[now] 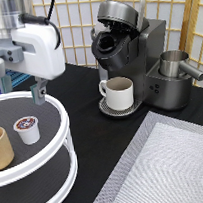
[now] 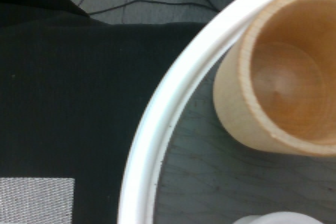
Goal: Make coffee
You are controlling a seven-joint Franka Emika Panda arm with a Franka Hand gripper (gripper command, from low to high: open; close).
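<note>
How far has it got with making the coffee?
Early on. Already done: the coffee machine has its lid up, and a white mug sits on its drip tray. In hand: nothing; the gripper hangs over the round tiered tray, above the coffee pod. Left: the pod rests untouched on the tray beside a tan cup, not in the machine.

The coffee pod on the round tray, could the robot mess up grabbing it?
Maybe, in a few ways:
1. The coffee pod is small and light, so the gripper hanging above the tray might tip it over.
2. The tan cup stands close beside the pod and could get bumped.
3. The coffee machine has its lid up, and a white mug sits under it, which the arm might knock.
</note>
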